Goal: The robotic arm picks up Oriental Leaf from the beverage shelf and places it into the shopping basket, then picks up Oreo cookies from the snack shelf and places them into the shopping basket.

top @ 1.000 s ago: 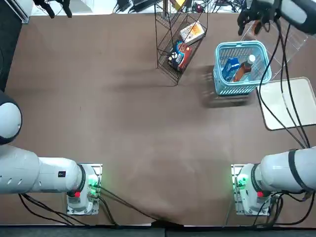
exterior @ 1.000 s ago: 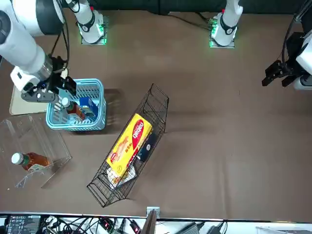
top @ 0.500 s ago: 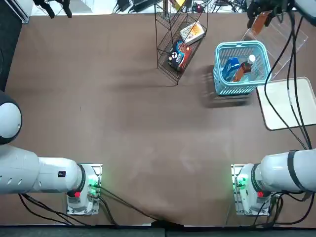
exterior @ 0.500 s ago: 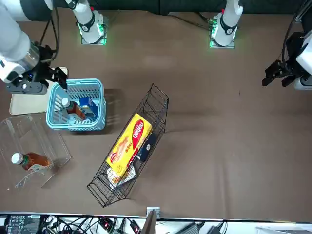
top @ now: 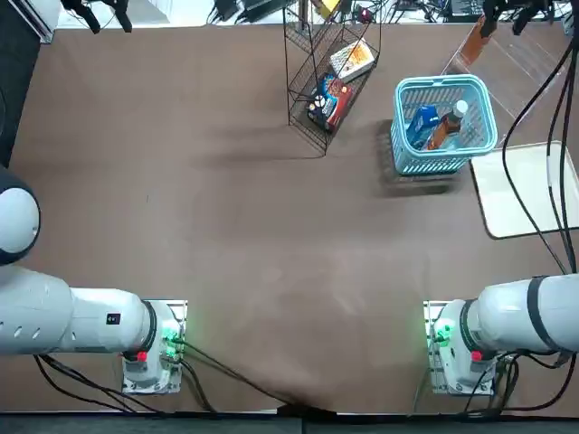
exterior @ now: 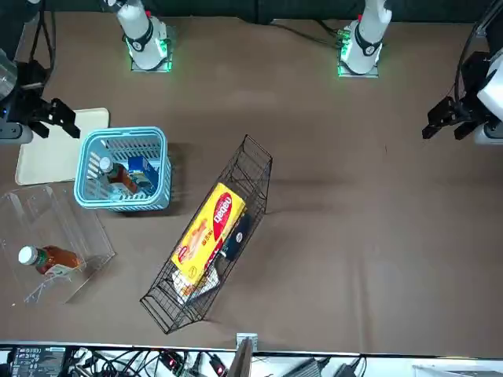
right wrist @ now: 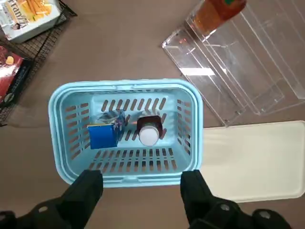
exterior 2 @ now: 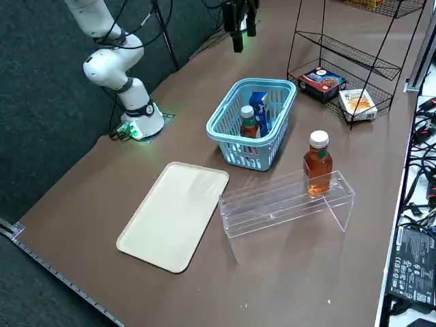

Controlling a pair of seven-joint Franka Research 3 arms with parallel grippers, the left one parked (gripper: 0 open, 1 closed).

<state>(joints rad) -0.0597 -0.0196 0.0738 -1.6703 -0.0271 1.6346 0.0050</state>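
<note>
Right wrist view: my right gripper [right wrist: 142,183] hangs above the table, its two fingers parted widely with nothing between them. Beyond my fingertips lies the shopping basket [right wrist: 126,179], light turquoise with slotted sides. Inside it, past the gap between my fingers, are the Oreo cookies [right wrist: 106,131], a small bright blue box, and the Oriental Leaf [right wrist: 150,129], a bottle of reddish-brown tea with its white cap facing me; the two are side by side. Next to the basket, on my gripper's tray side, is a cream tray [right wrist: 257,162]. Farther from my fingers, past the basket and tray, is the beverage shelf [exterior 2: 286,202], clear acrylic, with another tea bottle [exterior 2: 317,163] upright on it. Across the basket from the tray, well apart from my gripper, stands the snack shelf [exterior: 208,243], black wire, holding a red-and-black pack [exterior 2: 321,83] and a white box [exterior 2: 357,103].
</note>
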